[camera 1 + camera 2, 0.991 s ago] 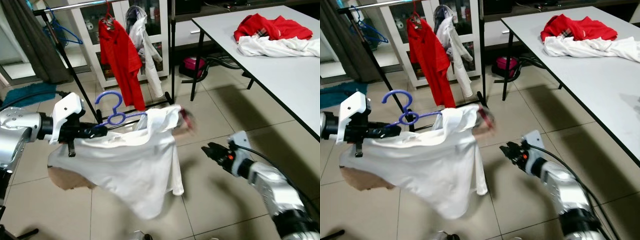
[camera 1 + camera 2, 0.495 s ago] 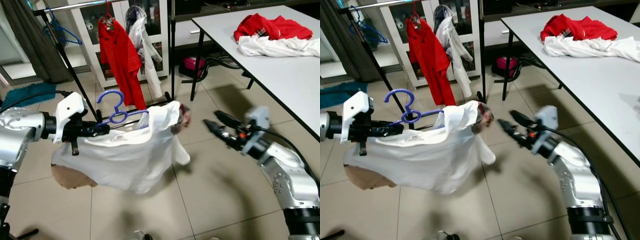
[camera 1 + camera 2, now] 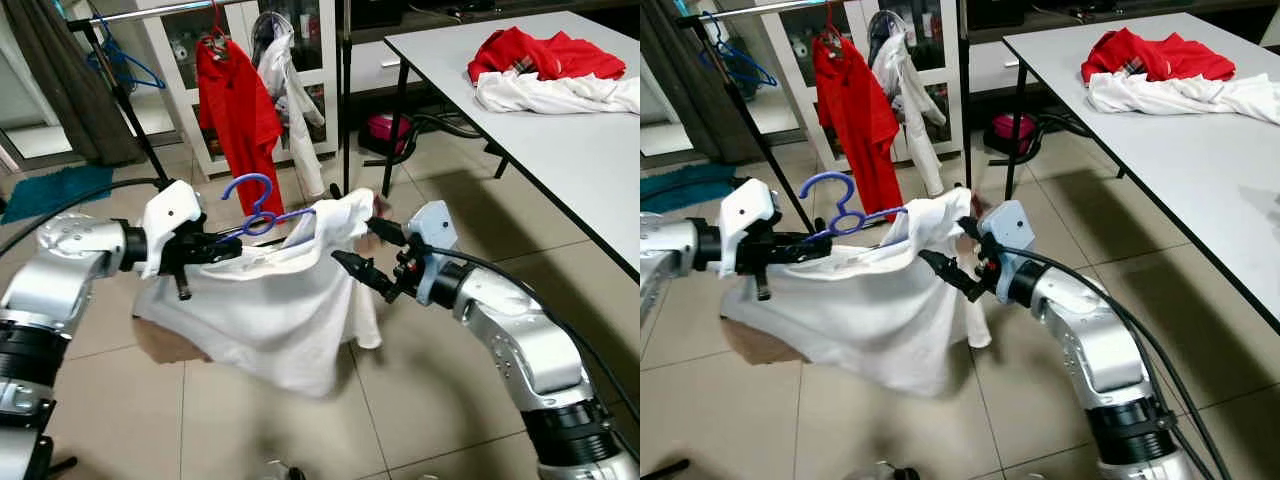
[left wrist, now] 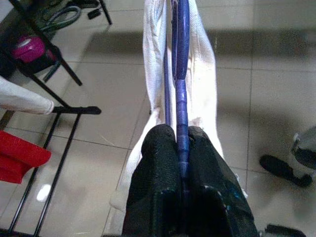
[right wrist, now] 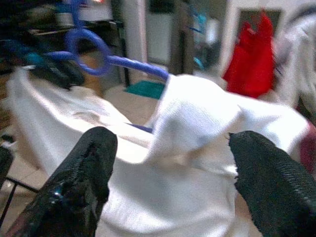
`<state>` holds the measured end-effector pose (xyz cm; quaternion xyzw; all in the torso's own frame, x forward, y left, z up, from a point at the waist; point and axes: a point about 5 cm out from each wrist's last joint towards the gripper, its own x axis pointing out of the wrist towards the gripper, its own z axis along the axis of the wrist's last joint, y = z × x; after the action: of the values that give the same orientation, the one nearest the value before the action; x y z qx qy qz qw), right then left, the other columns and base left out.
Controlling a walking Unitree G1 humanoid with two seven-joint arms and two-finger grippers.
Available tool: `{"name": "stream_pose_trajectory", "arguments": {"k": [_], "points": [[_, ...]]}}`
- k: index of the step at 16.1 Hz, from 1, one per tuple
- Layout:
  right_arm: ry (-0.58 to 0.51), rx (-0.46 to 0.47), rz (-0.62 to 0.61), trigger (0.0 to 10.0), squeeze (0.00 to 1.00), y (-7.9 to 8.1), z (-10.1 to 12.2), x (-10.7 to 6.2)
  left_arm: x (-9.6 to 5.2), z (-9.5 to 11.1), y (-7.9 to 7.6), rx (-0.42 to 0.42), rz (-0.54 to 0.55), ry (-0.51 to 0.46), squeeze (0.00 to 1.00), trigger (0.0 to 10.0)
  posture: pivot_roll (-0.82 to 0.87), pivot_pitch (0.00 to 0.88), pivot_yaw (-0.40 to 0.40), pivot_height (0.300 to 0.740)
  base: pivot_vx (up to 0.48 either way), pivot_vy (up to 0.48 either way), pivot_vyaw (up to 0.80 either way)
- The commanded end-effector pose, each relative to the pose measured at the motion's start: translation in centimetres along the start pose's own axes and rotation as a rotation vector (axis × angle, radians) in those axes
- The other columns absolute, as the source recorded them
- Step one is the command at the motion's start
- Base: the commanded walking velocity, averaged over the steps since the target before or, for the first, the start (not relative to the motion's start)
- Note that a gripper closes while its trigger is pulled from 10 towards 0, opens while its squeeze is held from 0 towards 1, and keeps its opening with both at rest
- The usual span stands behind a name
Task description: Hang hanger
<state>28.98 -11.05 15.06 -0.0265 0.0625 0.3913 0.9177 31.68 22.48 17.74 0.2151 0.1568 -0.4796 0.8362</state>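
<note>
A blue plastic hanger (image 3: 252, 207) carries a white shirt (image 3: 270, 310) that droops toward the floor. My left gripper (image 3: 222, 250) is shut on the hanger's left arm; in the left wrist view its fingertips (image 4: 163, 140) pinch the blue bar (image 4: 180, 74) with shirt cloth (image 4: 203, 84) on both sides. My right gripper (image 3: 362, 252) is open at the shirt's right shoulder. In the right wrist view its fingers (image 5: 91, 168) stand wide apart with the bunched white shoulder (image 5: 197, 118) in front of them, not touching it.
A clothes rack rail (image 3: 150, 12) at the back holds a red shirt (image 3: 238, 110), a white garment (image 3: 290, 80) and spare blue hangers (image 3: 125, 65). A grey table (image 3: 560, 160) on the right carries red and white clothes. A teal mat (image 3: 60, 190) lies on the floor.
My right gripper swung up and left to the shirt's right shoulder, still open. The left arm carried the hanger and shirt to the right.
</note>
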Motion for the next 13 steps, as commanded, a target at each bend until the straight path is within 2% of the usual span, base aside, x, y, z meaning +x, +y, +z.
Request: {"name": "stream_pose_trajectory", "arguments": {"k": [1, 2, 7, 11, 12, 13], "points": [[-0.002, 0.019, -0.028, 10.0, 0.71, 0.5, 1.0, 0.9, 0.5, 0.8, -0.1, 0.006, 0.027, -0.044, 0.0, 0.0, -0.07, 0.0, 0.146, 0.74, 0.0, 0.0, 0.0], [0.01, 0.038, -0.052, 10.0, 0.0, 0.8, 0.9, 1.4, 1.2, 1.0, -0.5, -0.01, 0.029, -0.07, 0.0, 0.0, -0.07, 0.0, 0.145, 0.74, 0.0, 0.0, 0.0], [0.034, 0.136, -0.159, 10.0, 0.0, 1.4, 1.1, 3.0, 3.0, 0.9, -1.7, -0.06, 0.078, -0.107, 0.0, 0.0, -0.07, 0.0, 0.143, 0.74, 0.0, 0.0, 0.0], [0.089, 0.115, -0.319, 10.0, 0.0, 0.1, 0.4, 3.2, 3.5, 1.2, -2.7, -0.078, 0.041, -0.129, 0.0, 0.0, -0.06, 0.0, 0.145, 0.74, 0.0, 0.0, 0.0], [0.092, 0.116, -0.345, 7.9, 0.0, -0.2, 0.4, 3.1, 3.4, 1.2, -2.7, -0.078, 0.037, -0.128, 0.0, 0.0, -0.06, 0.0, 0.144, 0.74, 0.0, 0.0, 0.0], [0.088, 0.122, -0.362, 2.8, 0.0, -0.5, 0.4, 3.1, 3.4, 1.3, -2.9, -0.079, 0.021, -0.133, 0.0, 0.0, -0.06, 0.0, 0.145, 0.74, 0.0, 0.0, 0.0]]}}
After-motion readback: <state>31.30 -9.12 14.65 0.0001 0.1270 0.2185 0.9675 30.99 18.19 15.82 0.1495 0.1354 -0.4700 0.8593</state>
